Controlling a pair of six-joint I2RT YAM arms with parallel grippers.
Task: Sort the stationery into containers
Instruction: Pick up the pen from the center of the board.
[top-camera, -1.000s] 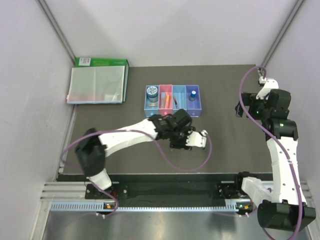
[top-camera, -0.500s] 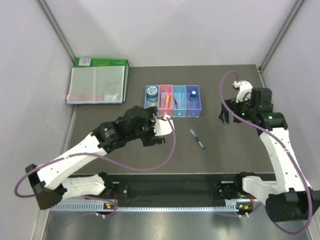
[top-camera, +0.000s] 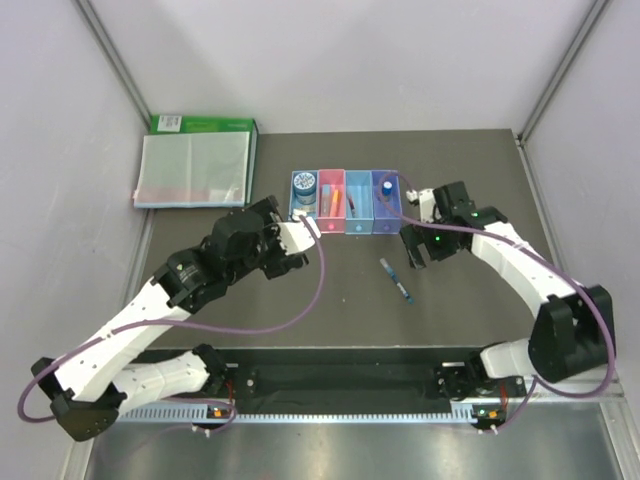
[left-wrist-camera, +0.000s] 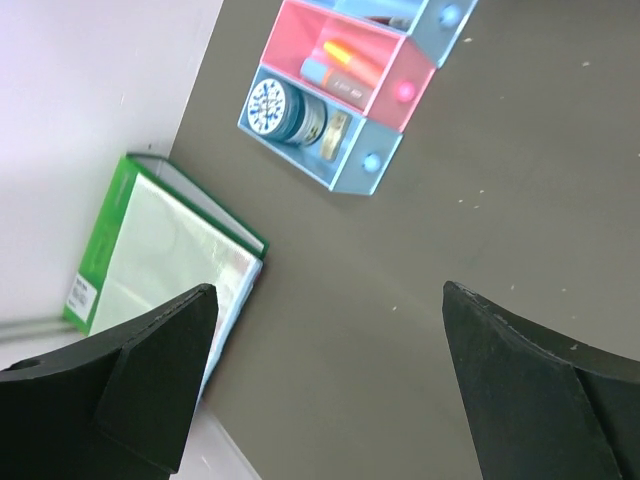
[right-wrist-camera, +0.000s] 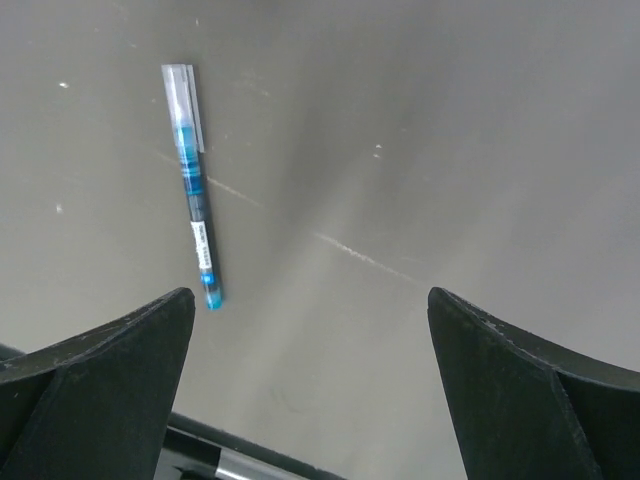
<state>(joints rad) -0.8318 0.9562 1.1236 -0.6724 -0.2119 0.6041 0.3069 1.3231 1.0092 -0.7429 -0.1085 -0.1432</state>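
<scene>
The containers (top-camera: 345, 215) are a joined row of four bins at the middle back of the table. The grey tape roll (top-camera: 304, 184) is in the left light-blue bin and the blue-capped bottle (top-camera: 386, 187) in the purple-blue one. The pink bin holds the orange highlighter (left-wrist-camera: 345, 55). The blue pen (top-camera: 396, 280) lies loose on the table in front of the bins and shows in the right wrist view (right-wrist-camera: 195, 190). My left gripper (top-camera: 300, 235) is open and empty, just front-left of the bins. My right gripper (top-camera: 412, 250) is open and empty, hovering just behind and right of the pen.
A clear folder on a flat green box (top-camera: 195, 165) lies at the back left, also in the left wrist view (left-wrist-camera: 150, 260). Grey walls close in both sides. A metal rail (top-camera: 350, 385) runs along the near edge.
My left arm has pulled back to the left from the middle of the table, uncovering the blue pen. My right arm has swung left and down toward the pen.
</scene>
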